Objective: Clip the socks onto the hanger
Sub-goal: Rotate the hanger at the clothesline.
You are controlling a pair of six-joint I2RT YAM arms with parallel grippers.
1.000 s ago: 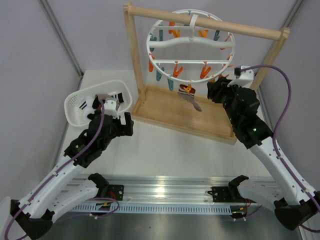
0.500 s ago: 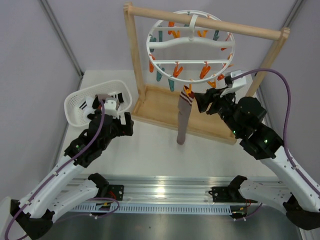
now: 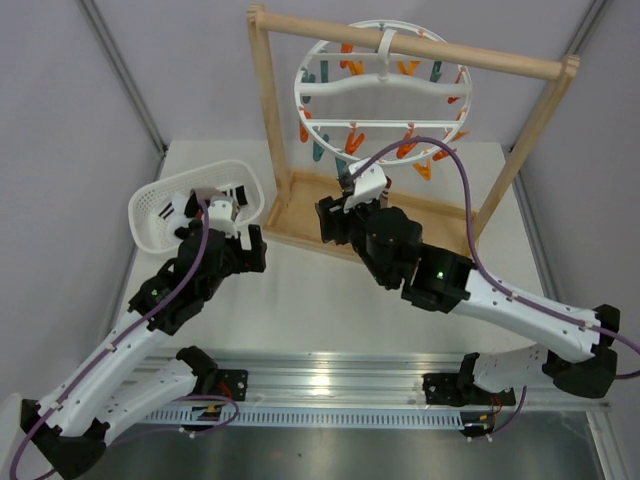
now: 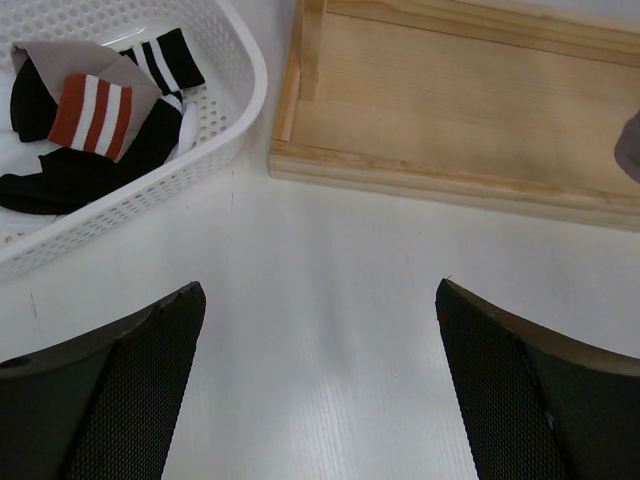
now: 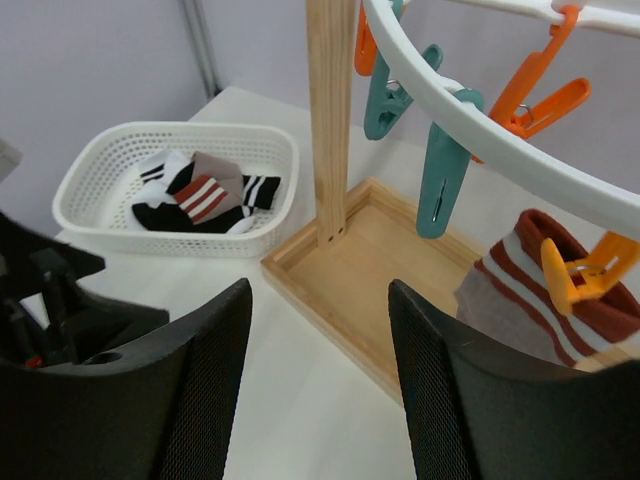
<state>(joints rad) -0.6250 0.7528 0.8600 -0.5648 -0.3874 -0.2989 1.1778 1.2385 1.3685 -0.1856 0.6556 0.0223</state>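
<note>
The white ring hanger (image 3: pixel 380 95) hangs from the wooden rack's top bar, with orange and teal clips under it. One taupe sock (image 5: pixel 520 300) hangs by its striped cuff from an orange clip (image 5: pixel 590 272); in the top view my right arm hides it. The other taupe sock (image 4: pixel 95 105) lies in the white basket (image 4: pixel 235 110), also seen in the right wrist view (image 5: pixel 205 185). My right gripper (image 5: pixel 318 300) is open and empty, up near the hanger's clips, left of the hanging sock (image 3: pixel 335 218). My left gripper (image 4: pixel 320 290) is open and empty above the table beside the basket.
The wooden rack (image 3: pixel 270 110) stands on a shallow wooden tray base (image 4: pixel 450 100). Black socks with white stripes (image 4: pixel 60 175) lie in the basket with the taupe one. The basket (image 3: pixel 150 225) sits left of the rack. Grey walls stand close on both sides.
My right arm has swung from the right of the hanger to the left in front of the rack, leaving the sock hanging from its clip. The left arm has not moved.
</note>
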